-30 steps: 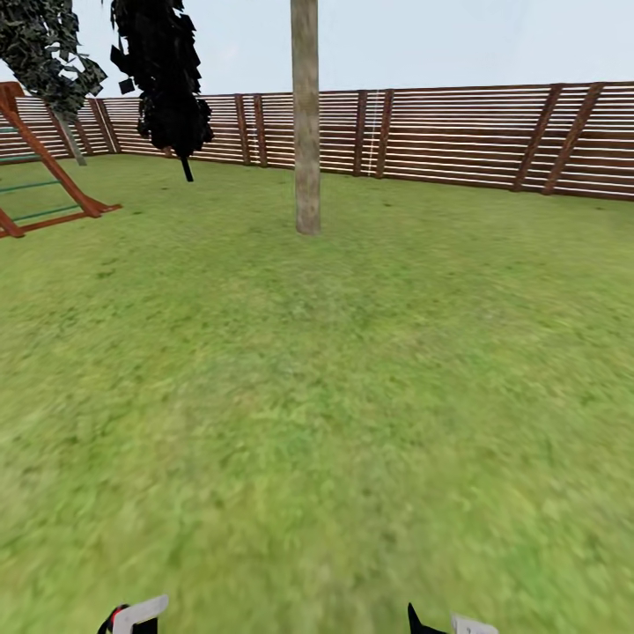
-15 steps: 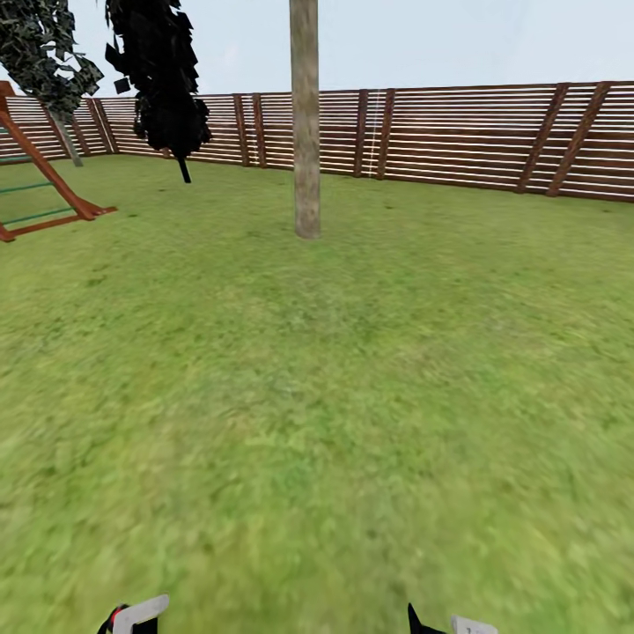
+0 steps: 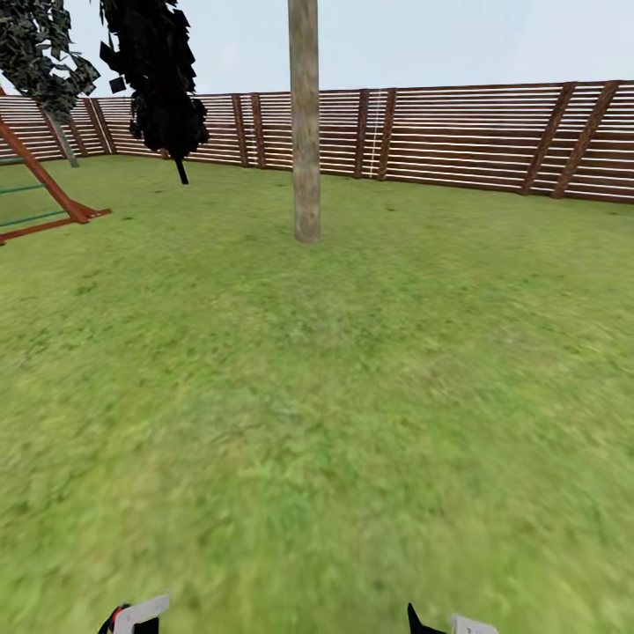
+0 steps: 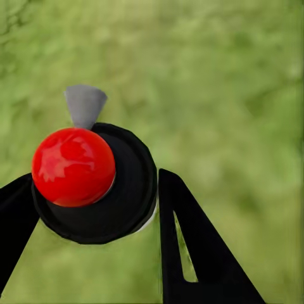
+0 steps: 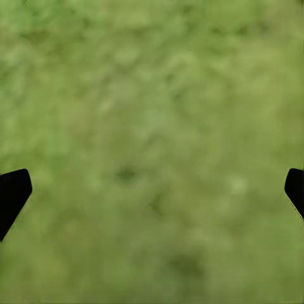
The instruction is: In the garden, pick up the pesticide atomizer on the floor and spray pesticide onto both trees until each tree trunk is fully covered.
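A pesticide atomizer [image 4: 74, 166] with a red ball top, black cap and grey nozzle sits between the black fingers of my left gripper [image 4: 92, 202], which is shut on it above the grass. My right gripper [image 5: 154, 187] is open over bare lawn, with nothing between its fingers. Straight ahead in the head view, one tree trunk [image 3: 305, 132] rises from the lawn, thick, pale grey-beige and mottled; its crown is cut off by the picture's top. It stands several metres from me. The tips of my left arm [image 3: 136, 615] and right arm [image 3: 458, 625] peek in at the bottom edge.
A brown slatted fence [image 3: 458, 132] closes the garden behind the trunk. A slim near-black tree [image 3: 163, 79] and a leafy tree [image 3: 40, 53] stand at the back left. A red-brown wooden play frame [image 3: 48, 189] stands on the left. Open grass [image 3: 317, 396] lies between me and the trunk.
The whole head view has shifted: the trunk's base sits slightly lower and the play frame has slid left, so the camera has moved forward. The arms have kept their places.
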Robot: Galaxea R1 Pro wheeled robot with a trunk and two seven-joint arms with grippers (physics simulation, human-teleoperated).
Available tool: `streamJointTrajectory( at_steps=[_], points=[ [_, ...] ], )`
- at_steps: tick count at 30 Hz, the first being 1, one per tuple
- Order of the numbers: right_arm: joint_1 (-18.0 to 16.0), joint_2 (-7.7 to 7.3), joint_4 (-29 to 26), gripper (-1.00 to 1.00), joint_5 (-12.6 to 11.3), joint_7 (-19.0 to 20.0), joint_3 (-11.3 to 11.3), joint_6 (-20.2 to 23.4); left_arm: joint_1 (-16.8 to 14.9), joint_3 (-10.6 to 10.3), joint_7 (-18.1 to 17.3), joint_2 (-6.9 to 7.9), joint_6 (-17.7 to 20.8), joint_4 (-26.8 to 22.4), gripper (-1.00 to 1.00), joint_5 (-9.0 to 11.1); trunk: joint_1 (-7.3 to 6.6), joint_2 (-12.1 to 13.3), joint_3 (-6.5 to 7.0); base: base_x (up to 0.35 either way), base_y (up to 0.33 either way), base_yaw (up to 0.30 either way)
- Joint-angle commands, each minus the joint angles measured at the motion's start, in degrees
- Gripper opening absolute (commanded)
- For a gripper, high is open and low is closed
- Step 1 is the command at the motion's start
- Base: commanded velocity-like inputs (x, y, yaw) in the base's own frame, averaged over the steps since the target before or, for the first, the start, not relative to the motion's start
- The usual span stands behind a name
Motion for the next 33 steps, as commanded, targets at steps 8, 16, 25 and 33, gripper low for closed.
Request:
streamJointTrajectory(
  at_steps=[8, 16, 25, 33],
  points=[
    [0.0, -0.03, 0.0, 1.0, 0.0, 0.0, 0.0, 0.0, 0.0, 0.3, -0.2, 0.22, 0.0, 0.0, -1.0, 0.0, 0.0, 0.0, 0.0, 0.339, 0.0, 0.0],
    [0.0, -0.01, 0.0, 1.0, 0.0, 0.0, 0.0, 0.0, 0.0, 0.3, 0.1, 0.32, 0.0, 0.0, -1.0, -0.1, 0.0, 0.0, 0.0, 0.339, 0.0, 0.0],
    [0.0, 0.24, 0.0, 1.0, -0.1, -0.1, 0.0, 0.0, 0.0, 0.0, 0.0, 0.04, 0.0, 0.0, -1.0, -0.4, 0.0, 0.0, 0.0, 0.339, 0.0, 0.0],
    [0.0, -2.12, -8.1, 1.0, -0.5, -0.3, -0.3, -0.2, 0.0, -0.1, 0.0, -0.17, 0.0, 0.1, -1.0, -0.5, 0.0, 0.0, 0.0, 0.339, 0.0, 0.0]
  ],
)
